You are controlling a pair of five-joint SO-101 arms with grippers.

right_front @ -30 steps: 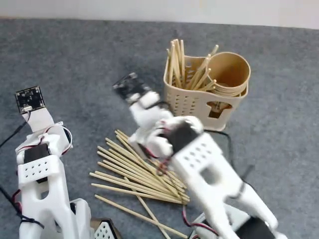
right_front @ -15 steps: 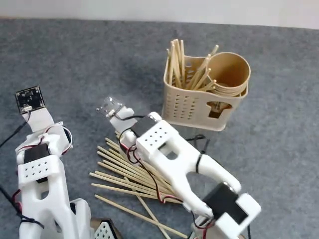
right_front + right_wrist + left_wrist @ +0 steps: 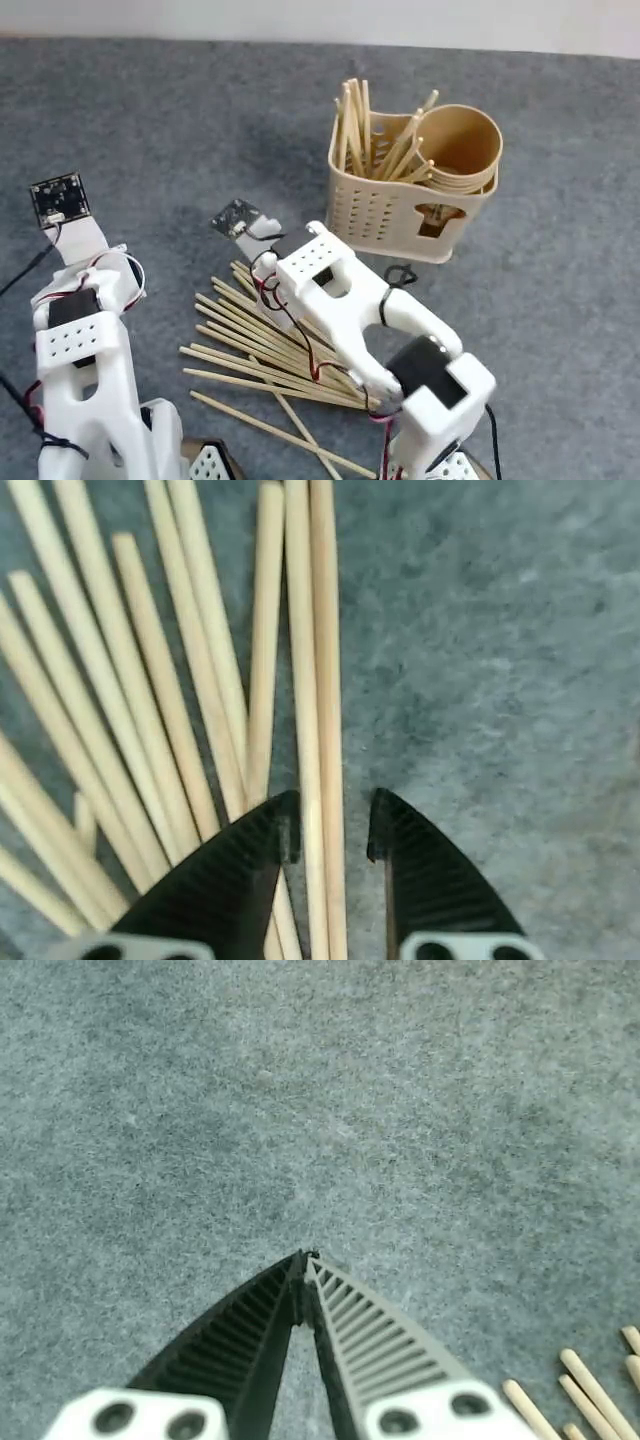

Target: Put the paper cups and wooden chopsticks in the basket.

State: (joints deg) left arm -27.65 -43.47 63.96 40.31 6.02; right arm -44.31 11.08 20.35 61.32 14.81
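Several loose wooden chopsticks lie fanned on the grey carpet in front of the basket. More chopsticks and stacked paper cups stand inside the basket. My right arm bends down over the far end of the pile. In its wrist view the right gripper is open, its two black fingers on either side of two chopsticks lying side by side. My left gripper is shut and empty above bare carpet, left of the pile.
Grey carpet covers the whole table. The left arm stands at the near left. Ends of a few chopsticks show at the edge of the left wrist view. Open carpet lies left of and behind the basket.
My right arm has come down over the far end of the chopstick pile. The left arm has stayed still.
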